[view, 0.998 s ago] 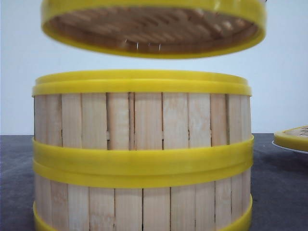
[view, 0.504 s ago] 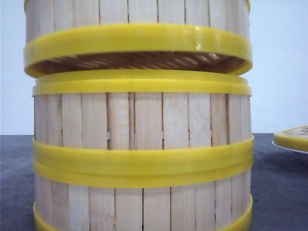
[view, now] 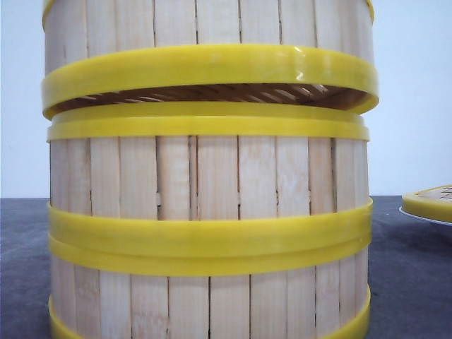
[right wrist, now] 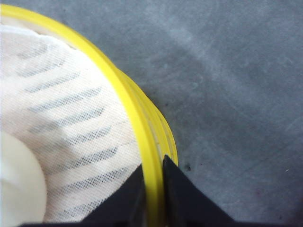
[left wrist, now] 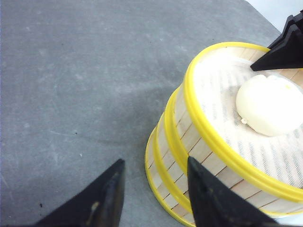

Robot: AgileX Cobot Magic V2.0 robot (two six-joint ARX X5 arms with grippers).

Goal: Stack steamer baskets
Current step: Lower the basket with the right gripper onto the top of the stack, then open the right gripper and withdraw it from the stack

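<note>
Three steamer baskets are almost one tower now. Two of them, the bottom basket (view: 209, 304) and the middle basket (view: 209, 176), sit one on the other on the gray table (view: 409, 282). The top basket (view: 209, 67) hangs just over the middle one, with a thin dark gap between the yellow bands, and it looks a little tilted, lower on the left side. Inside the top basket is a white cloth with a round white bun (left wrist: 270, 105) on it. The right gripper (right wrist: 152, 189) is pinched tight on the yellow rim of the top basket, one finger inside and one outside. The left gripper (left wrist: 154, 189) has its fingers spread apart beside the tower and holds nothing. So I think the job is nearly done: the top basket only needs to go down the last bit and be let go. Off to the right, on a white plate (view: 424, 216), lies a flat lid (view: 429, 199), well apart from the tower.
</note>
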